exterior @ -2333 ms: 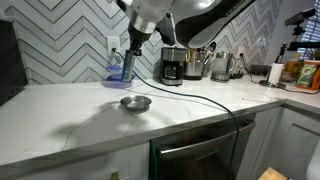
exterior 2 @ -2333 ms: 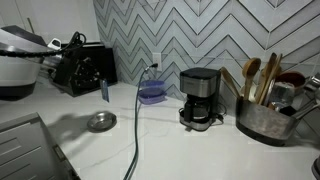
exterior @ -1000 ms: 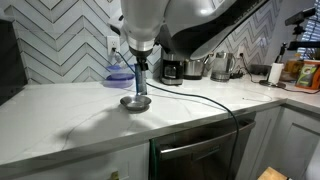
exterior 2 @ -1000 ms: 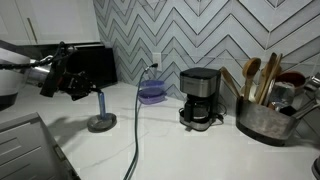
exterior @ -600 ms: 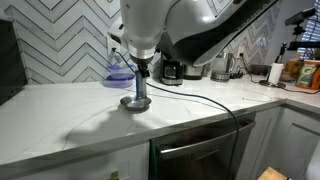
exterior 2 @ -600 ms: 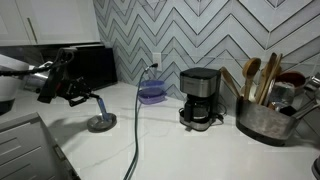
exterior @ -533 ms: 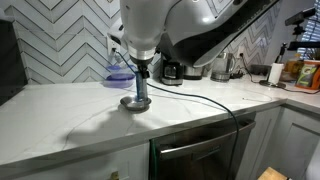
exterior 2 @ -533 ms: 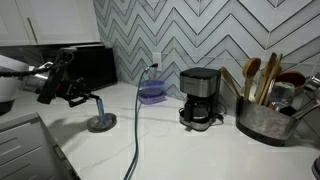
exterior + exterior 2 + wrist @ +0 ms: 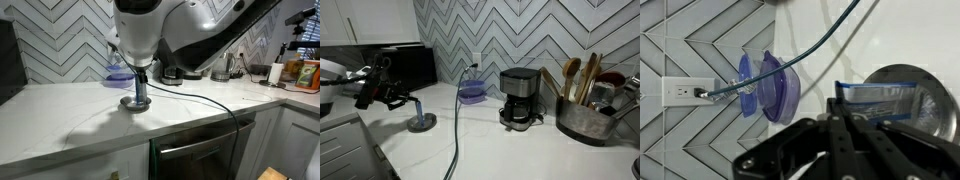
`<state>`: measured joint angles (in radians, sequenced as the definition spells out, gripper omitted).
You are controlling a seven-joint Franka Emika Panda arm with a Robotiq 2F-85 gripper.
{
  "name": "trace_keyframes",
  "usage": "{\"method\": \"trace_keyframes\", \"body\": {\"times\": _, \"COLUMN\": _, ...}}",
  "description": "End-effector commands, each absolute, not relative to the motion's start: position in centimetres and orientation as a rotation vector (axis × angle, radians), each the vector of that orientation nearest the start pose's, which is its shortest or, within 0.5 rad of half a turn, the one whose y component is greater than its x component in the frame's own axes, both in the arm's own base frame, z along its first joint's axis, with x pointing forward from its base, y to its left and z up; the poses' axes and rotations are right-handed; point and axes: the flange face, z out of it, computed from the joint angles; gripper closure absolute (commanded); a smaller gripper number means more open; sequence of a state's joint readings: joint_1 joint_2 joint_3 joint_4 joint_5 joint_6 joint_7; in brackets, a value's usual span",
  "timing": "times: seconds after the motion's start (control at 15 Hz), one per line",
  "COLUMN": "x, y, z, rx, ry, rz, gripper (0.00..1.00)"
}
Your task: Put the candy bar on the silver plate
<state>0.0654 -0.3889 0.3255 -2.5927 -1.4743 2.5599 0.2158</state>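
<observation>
Over the silver plate (image 9: pixel 127 102), my jaws have come down and still grip the candy bar (image 9: pixel 141 90) by its upper end. Its lower end now appears to reach the plate on the tabletop (image 9: pixel 60 110), so letting go looks like the remaining step.

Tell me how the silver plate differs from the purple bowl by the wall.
The silver plate is shiny grey metal; the purple bowl is translucent blue-purple. The silver plate is smaller and shallower than the purple bowl. The silver plate lies out on the counter, with the hand holding the candy bar over it; the purple bowl stands back by the tiled wall. Both are round.
</observation>
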Motion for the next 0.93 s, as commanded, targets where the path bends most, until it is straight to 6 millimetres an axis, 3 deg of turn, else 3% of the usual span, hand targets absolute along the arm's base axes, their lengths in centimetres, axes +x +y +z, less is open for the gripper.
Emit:
{"method": "trace_keyframes", "body": {"times": 0.0, "x": 38.7, "y": 18.1, "z": 39.2, "rx": 1.63, "ry": 1.342, "rz": 0.58, "gripper": 1.0}}
{"method": "trace_keyframes", "body": {"times": 0.87, "x": 38.3, "y": 20.3, "z": 34.6, "rx": 1.769, "ry": 1.573, "rz": 0.548, "gripper": 1.0}}
